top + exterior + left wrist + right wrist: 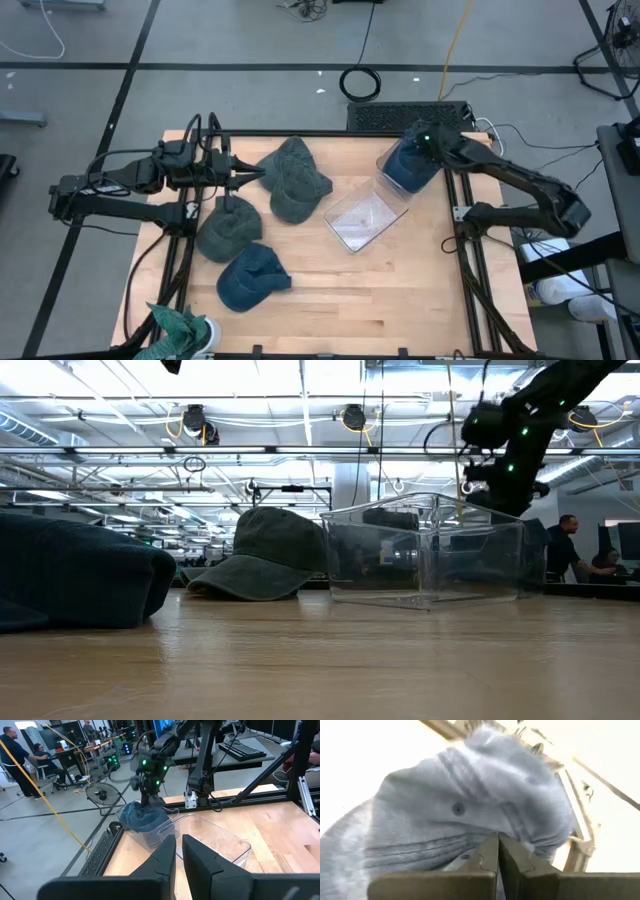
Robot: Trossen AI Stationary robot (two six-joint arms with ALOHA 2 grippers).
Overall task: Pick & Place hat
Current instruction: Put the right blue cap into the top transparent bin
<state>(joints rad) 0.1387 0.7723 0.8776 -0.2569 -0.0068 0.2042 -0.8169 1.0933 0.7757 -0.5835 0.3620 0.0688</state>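
Hats lie scattered over the wooden table (400, 290), and 1 of them, a blue hat (404, 166), hangs pinched in the right gripper (420, 142) at the farther of 2 clear plastic bins (366, 220). In the right wrist view the 2 dark fingers (487, 852) are pressed together on a fold of this hat's cloth, which fills most of that picture. The left wrist view shows the blue hat sitting in the farther bin, with the right arm reaching down onto it. The left gripper (258, 178) waits near the table's far left side, its fingers (165, 857) nearly together with only a thin slit between them and nothing held. Just beside it lie 2 green hats (292, 178), overlapping each other. Nearer the front sits a grey-green hat (228, 230), and touching its front edge a second blue hat (250, 278). A green plant in a white pot stands at the front left corner. People (565, 550) sit in the room behind.
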